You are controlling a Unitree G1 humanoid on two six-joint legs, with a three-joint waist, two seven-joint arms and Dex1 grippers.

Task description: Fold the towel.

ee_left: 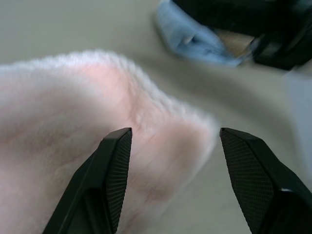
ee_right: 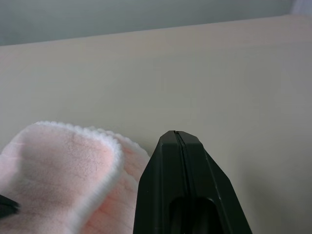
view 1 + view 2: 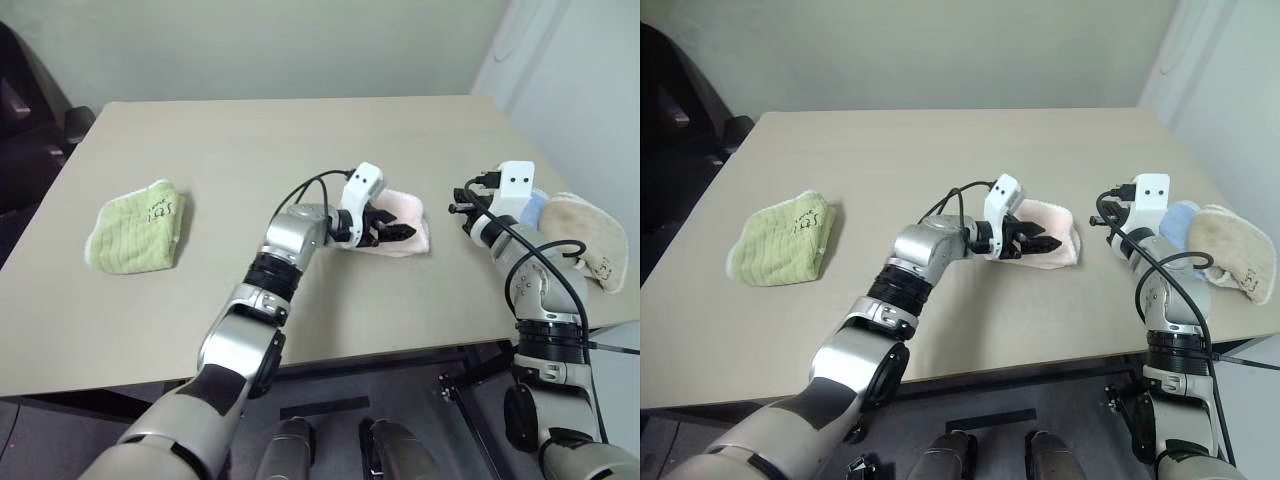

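Far left on the table (image 3: 300, 140): green towel (image 3: 138, 226), folded, well apart from everything else. Mid-table: pink towel (image 3: 1060, 238), folded into a small bundle, white edging showing. Left gripper (image 3: 1034, 240) over its near side, fingers (image 1: 114, 165) spread wide, gripping nothing, one on each side of a towel corner. Further right: right gripper (image 3: 465, 212), fingers (image 2: 180, 165) pressed together, empty, just beside the pink towel and apart from it. Behind that arm, partly hidden by it: blue cloth (image 3: 1180, 222), touching a beige towel (image 3: 1238, 245) at the table's right edge.
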